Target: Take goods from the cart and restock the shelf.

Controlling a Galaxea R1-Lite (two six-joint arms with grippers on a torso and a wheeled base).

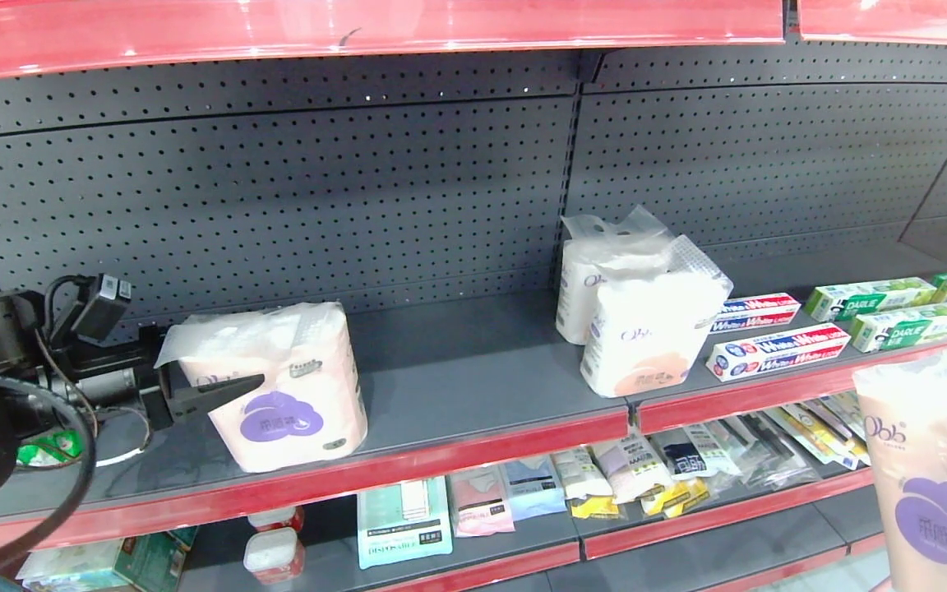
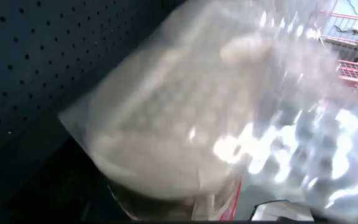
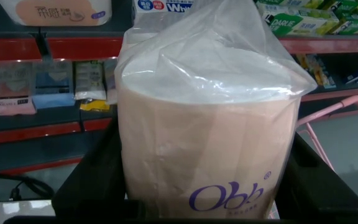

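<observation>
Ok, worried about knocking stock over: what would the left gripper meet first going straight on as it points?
First the pack at its fingers; past that, the left gripper has bare shelf, then probably two standing packs; depth unclear.

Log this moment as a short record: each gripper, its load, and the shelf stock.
left gripper: open at a tissue pack standing on the shelf, left end
right gripper: shut on a second tissue pack, held in front of the shelf, lower right
shelved stock: two more tissue packs mid-shelf, toothpaste boxes to their right
status: left pack down and not held
</observation>
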